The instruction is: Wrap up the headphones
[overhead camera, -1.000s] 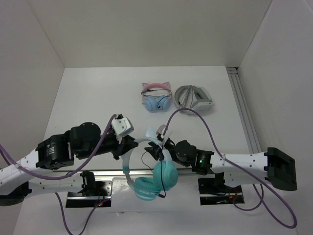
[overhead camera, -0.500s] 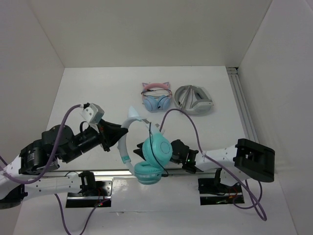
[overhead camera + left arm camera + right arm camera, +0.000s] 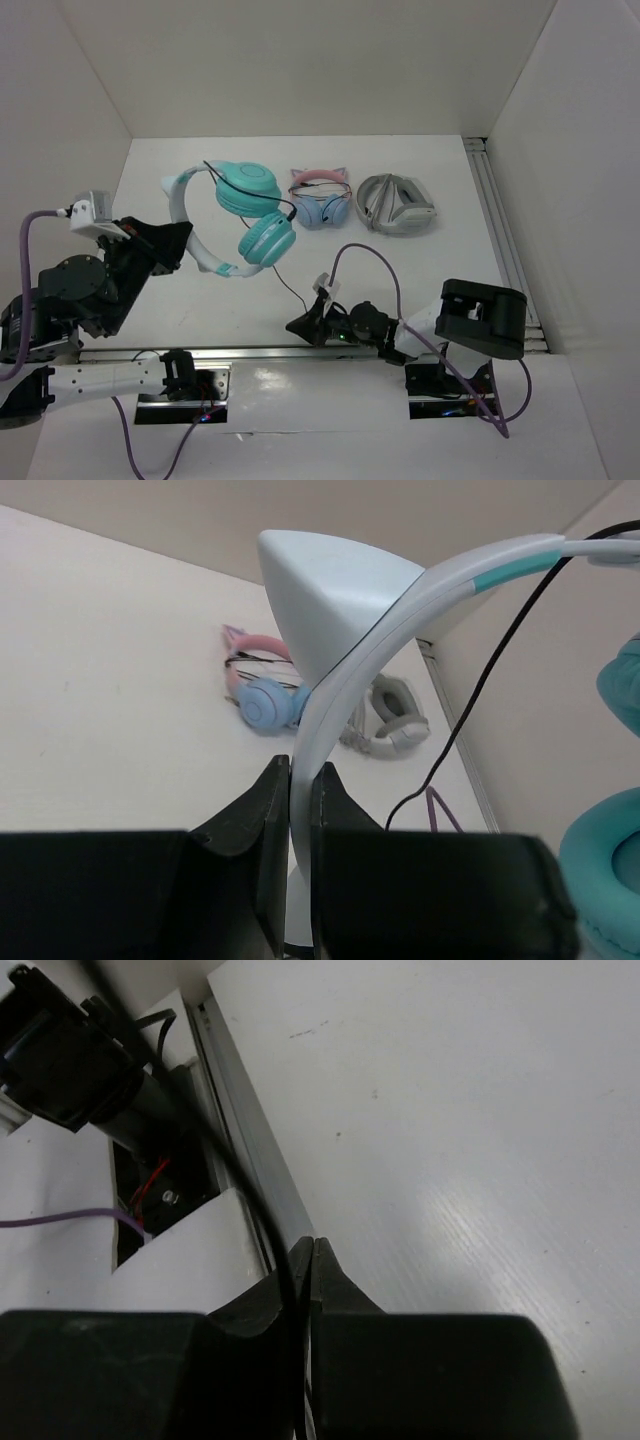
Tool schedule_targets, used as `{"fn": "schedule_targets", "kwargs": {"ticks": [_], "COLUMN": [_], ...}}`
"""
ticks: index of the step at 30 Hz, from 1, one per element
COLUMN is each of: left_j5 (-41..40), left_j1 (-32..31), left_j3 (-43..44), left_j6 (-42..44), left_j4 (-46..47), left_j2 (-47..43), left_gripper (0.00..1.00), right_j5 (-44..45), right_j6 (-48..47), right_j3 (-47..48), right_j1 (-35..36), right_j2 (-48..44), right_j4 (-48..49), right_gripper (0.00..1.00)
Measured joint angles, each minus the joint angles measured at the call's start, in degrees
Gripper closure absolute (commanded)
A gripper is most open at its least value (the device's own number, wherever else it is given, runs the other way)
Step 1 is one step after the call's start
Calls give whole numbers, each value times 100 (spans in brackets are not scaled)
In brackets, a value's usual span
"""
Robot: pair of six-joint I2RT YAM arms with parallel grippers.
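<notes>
The teal headphones hang in the air at the back left, with ear cups (image 3: 248, 186) and a pale headband (image 3: 184, 212). My left gripper (image 3: 176, 240) is shut on the headband (image 3: 400, 620), which runs up between its jaws (image 3: 300, 780). A teal cup (image 3: 603, 878) shows at the right edge of the left wrist view. The thin black cable (image 3: 285, 285) trails from the cups down to my right gripper (image 3: 300, 323), low near the front rail. In the right wrist view the jaws (image 3: 312, 1250) are closed with the cable (image 3: 245, 1200) running into them.
Pink cat-ear headphones (image 3: 320, 200) and a grey-white pair (image 3: 397, 204) lie at the back centre; both also show in the left wrist view (image 3: 262, 688) (image 3: 395, 715). A metal rail (image 3: 500, 230) runs along the right side. White walls enclose the table.
My left gripper has swung the headphones from the front centre up and to the back left. My right gripper has drawn back to the front rail, and the cable now stretches between them.
</notes>
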Motion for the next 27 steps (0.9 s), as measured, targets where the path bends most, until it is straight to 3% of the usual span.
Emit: {"fn": "schedule_targets", "kwargs": {"ticks": [8,13,16,19,23,27], "left_j5": [-1036,-1703,-2159,-2455,-2564,-2428], "left_j1": [-2,-2,-2,28,315,975], "left_j3": [448,699,739,367,-72,-249], "left_j6": [-988,-981,-632,286,1060,1506], "left_j4": [-1075,-1388,-1202,-297,417,756], "left_j2": [413,765,955,981,1038,1368], "left_gripper": [100,100,100,100,100,100], "right_j5": [-299,-275,-258,-229,-55,337], "right_j6": [205,116,57,0,-175,-444], "right_j3": [-33,52,107,107,107,195], "right_j1": [470,1019,1217,1349,1681,2033], "right_j2": [695,743,739,645,35,-855], "right_j4": [293,302,345,284,-55,-710], "right_gripper": [96,91,88,88,99,100]}}
